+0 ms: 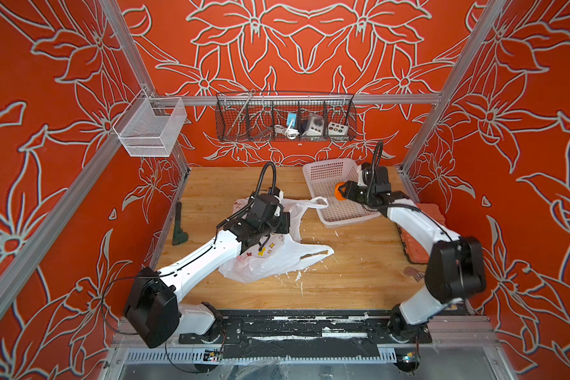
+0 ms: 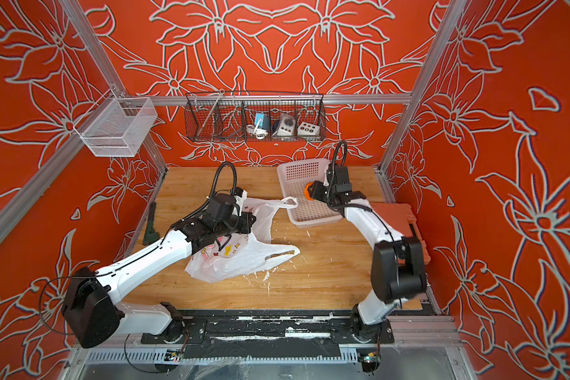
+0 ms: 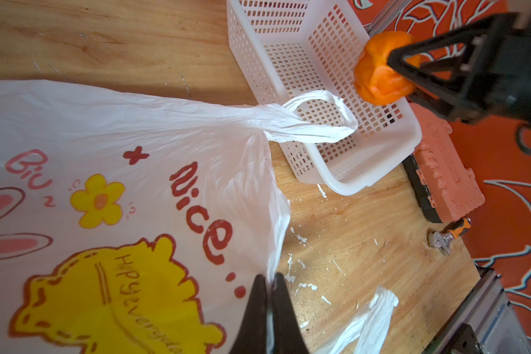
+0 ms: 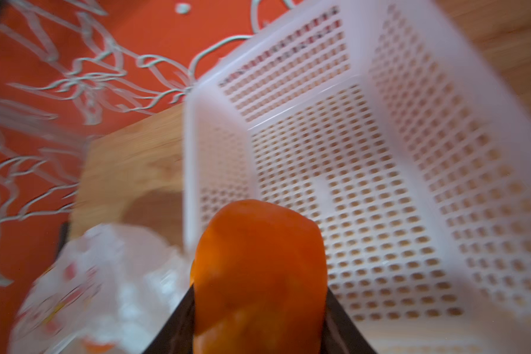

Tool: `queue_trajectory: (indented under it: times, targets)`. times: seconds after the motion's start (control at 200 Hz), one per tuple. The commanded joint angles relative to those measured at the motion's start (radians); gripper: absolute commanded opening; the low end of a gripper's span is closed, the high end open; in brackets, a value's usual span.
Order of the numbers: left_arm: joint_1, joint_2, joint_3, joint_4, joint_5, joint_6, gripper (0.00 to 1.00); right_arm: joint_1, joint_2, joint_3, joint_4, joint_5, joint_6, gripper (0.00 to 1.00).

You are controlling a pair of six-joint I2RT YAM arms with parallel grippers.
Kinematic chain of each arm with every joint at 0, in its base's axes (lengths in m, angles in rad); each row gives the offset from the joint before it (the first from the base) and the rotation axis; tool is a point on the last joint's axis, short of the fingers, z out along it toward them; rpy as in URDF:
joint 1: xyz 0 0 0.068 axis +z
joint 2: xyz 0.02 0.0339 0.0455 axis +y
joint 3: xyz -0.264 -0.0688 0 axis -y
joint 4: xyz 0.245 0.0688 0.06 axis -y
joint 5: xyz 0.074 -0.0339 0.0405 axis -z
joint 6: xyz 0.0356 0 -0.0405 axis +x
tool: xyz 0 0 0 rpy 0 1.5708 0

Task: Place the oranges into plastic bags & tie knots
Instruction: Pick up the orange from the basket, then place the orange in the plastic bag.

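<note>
My right hand (image 1: 340, 192) pinches an orange (image 3: 380, 73) between its two fingers and holds it in the air over the white basket (image 1: 326, 171), at the far right of the bench (image 1: 343, 283). I see no other fruit in the basket. My left hand (image 3: 269, 286) is pressed together on the edge of the bag (image 3: 135, 128), at its mouth, and seems to hold that edge up off the wood. The rest of the bag lies crumpled on the bench between the arms. One handle (image 3: 319, 118) lies against the basket's rim, and the second handle (image 1: 316, 255) lies flat on the bench, nearer me.

I judge this to be the carry step: the fruit is picked but not yet bagged. Next I need to swing the right hand across to the bag's mouth and come in under the raised edge. I should let go only once the orange is well inside. The opening looks slack, so the left hand may have to lift higher. The handles are untied; knotting comes after.
</note>
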Motion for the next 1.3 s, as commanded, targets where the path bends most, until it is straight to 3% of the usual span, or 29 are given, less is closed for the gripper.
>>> queue_trajectory:
  times: [0.0,0.115,0.23,0.495,0.525,0.595,0.691,0.756,0.911,1.126,1.206,1.296]
  targets:
    - [0.002,-0.041,0.017,0.004,-0.001,-0.010,0.00,0.084,-0.101,-0.127,0.033,-0.110,0.069,0.21]
    - [0.002,-0.064,0.001,0.017,0.013,-0.019,0.00,0.204,-0.208,-0.215,0.039,-0.108,0.114,0.19]
    - [0.002,-0.082,-0.019,0.038,0.032,-0.038,0.00,0.318,-0.212,-0.264,0.116,-0.096,0.185,0.18]
    - [0.002,-0.146,-0.066,0.069,0.044,-0.059,0.00,0.552,0.079,-0.118,0.293,-0.094,0.287,0.17]
    - [0.002,-0.152,-0.069,0.067,0.043,-0.059,0.00,0.570,0.118,-0.091,0.314,-0.107,0.300,0.22]
    - [0.002,-0.167,-0.082,0.064,0.038,-0.061,0.00,0.597,0.183,-0.041,0.328,-0.133,0.329,0.47]
    - [0.003,-0.186,-0.103,0.059,0.032,-0.064,0.00,0.600,0.182,-0.043,0.300,-0.107,0.334,0.69]
    - [0.002,-0.195,-0.117,0.050,0.024,-0.065,0.00,0.593,0.151,-0.049,0.234,-0.072,0.304,0.78]
    - [0.002,-0.196,-0.142,0.036,0.026,-0.056,0.00,0.552,0.046,-0.110,0.126,-0.058,0.272,0.90]
    - [0.001,-0.187,-0.160,0.046,0.082,-0.039,0.00,0.482,-0.157,-0.187,-0.082,-0.040,0.193,0.85]
    - [0.000,-0.178,-0.147,0.027,0.108,0.001,0.23,0.439,-0.261,-0.214,-0.188,-0.027,0.155,0.82]
    - [-0.001,-0.176,-0.123,0.000,0.161,0.084,0.56,0.372,-0.383,-0.234,-0.316,0.010,0.106,0.79]
